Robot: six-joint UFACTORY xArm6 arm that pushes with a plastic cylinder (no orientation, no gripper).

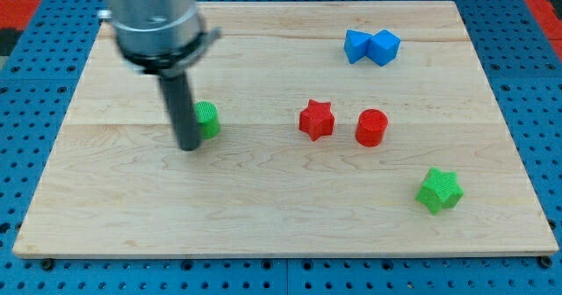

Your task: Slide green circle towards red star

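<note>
The green circle [207, 118] lies on the wooden board [263, 207], left of centre. The red star [316, 119] lies near the middle of the board, well to the right of the green circle. My tip [190, 147] rests on the board just to the left of the green circle and slightly below it, touching or almost touching it. The dark rod covers part of the circle's left side.
A red circle [371, 126] lies just right of the red star. A green star [438, 190] lies at the lower right. A blue triangle [356, 46] and a blue cube [384, 46] lie side by side at the upper right.
</note>
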